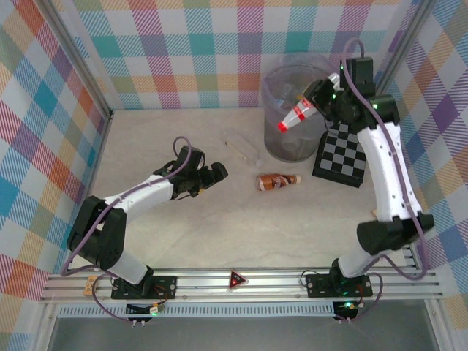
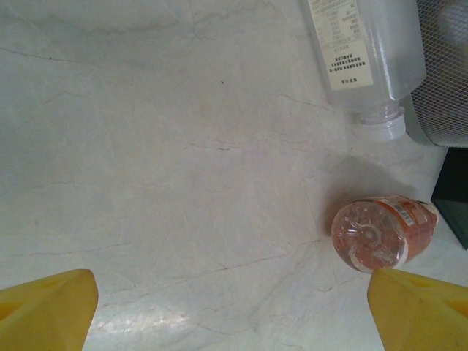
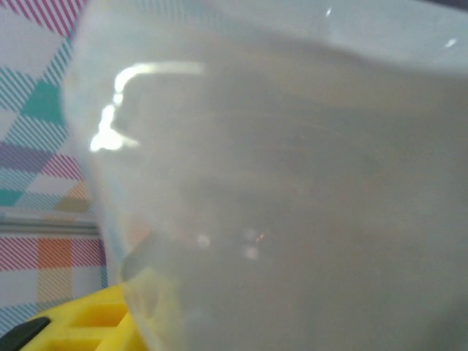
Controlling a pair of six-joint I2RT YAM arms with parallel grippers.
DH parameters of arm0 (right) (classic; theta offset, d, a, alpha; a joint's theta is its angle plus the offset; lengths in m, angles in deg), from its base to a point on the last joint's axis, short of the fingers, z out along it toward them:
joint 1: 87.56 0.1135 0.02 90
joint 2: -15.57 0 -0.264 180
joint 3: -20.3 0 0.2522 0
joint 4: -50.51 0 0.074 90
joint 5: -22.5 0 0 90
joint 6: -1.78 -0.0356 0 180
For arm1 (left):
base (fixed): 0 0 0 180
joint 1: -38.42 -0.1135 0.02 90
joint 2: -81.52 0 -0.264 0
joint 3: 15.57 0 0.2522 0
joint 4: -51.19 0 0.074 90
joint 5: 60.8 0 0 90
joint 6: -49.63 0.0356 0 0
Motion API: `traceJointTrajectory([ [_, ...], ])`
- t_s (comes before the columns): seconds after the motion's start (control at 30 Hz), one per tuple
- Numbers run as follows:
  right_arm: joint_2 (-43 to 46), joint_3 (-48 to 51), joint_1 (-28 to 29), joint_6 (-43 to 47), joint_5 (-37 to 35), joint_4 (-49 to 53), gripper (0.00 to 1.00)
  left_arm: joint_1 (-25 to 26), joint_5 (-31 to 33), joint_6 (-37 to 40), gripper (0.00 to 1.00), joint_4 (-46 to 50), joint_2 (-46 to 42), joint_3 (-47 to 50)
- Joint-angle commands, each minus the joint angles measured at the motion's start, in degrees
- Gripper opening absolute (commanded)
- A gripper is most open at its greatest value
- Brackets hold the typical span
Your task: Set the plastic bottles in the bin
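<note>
The plastic bottles [image 1: 278, 181] in sight are three: two lying on the table [image 1: 183, 241] and one held in the air.

Left of the table's centre, about midway between its near and far edges, the left gripper [image 1: 210, 175] hangs low over bare surface. Its jaws are spread wide with nothing between them. In the left wrist view its yellow fingertips [image 2: 47, 307] sit at the two bottom corners with marbled tabletop between.

Right of it, toward the far edge, the clear bottle [image 1: 242, 148] lies on its side at a slant. Its printed white label [image 2: 340, 44] faces up and its white cap points at the foot of the bin [image 1: 272, 88]. Whether cap and bin touch cannot be told.

Nearer the table's centre lies the brown-labelled bottle [image 1: 278, 181], also on its side. Its base is turned toward the left gripper and it lies apart from the clear bottle.

The bin stands upright by the far edge, right of centre. Over its open mouth the red-and-white bottle [image 1: 298, 114] hangs tilted, red end lowest. The right gripper [image 1: 319, 95] is clamped on its upper end.

In the right wrist view a yellow finger [image 3: 95, 322] shows beside a blurred translucent surface.

Just beside the bin, on its right, rests the chequered board [image 1: 341, 155].
</note>
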Motion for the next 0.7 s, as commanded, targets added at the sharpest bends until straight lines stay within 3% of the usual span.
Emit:
traceJointTrajectory([
  [0.0,-6.75,-6.89,-2.12,-0.04,2.16,-3.26,0.47,-0.33,1.84,1.49,0.95,2.95,-4.51,0.48],
  [0.2,-18.75,-17.97,-4.53,-3.42,3.47,-7.0,0.48,-0.33,3.41,1.37,0.95,4.68,-7.85,2.33],
  [0.53,-28.16,-21.75,-4.93,-5.14,3.53,-12.05,0.49,-0.37,4.49,1.8,0.95,7.06,-10.11,2.42],
  [0.67,-32.75,-26.55,-4.59,-2.33,4.79,-10.33,0.56,-0.33,4.77,1.93,0.95,7.53,-10.38,2.29],
])
